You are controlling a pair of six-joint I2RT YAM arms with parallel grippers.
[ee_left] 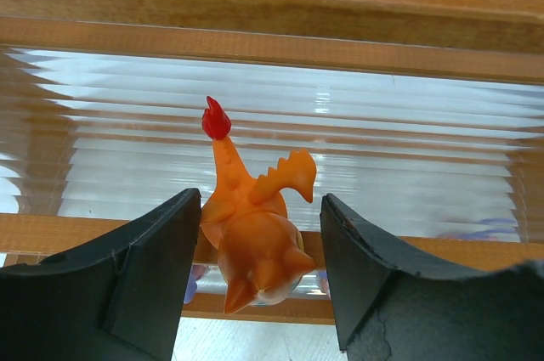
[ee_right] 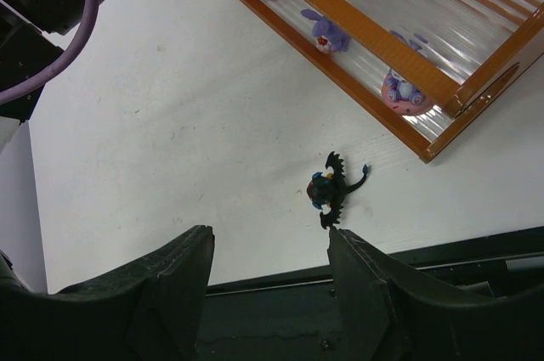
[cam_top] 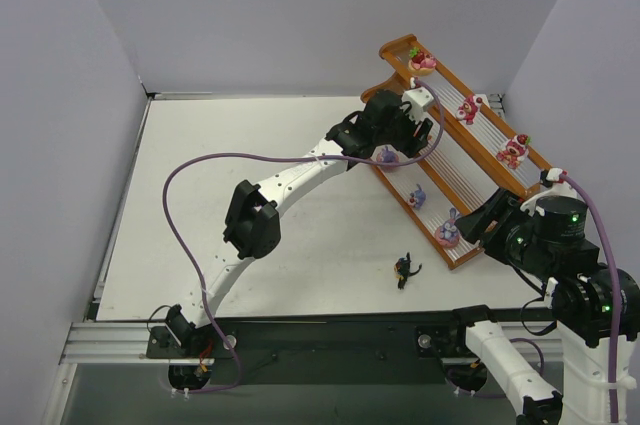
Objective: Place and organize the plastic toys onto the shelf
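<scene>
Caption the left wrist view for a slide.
Left gripper, open, flanks the orange toy on the shelf with its white slatted floor.

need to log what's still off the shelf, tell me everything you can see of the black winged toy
The black winged toy is a dragon-like figurine of dark plastic, with jagged wings, a curled tail and blue and reddish marks on its head. It sits on the table, near the front corner of the lowest tier of the shelf but apart from it. Only the table touches it; whether it stands or lies tipped is unclear.
</scene>
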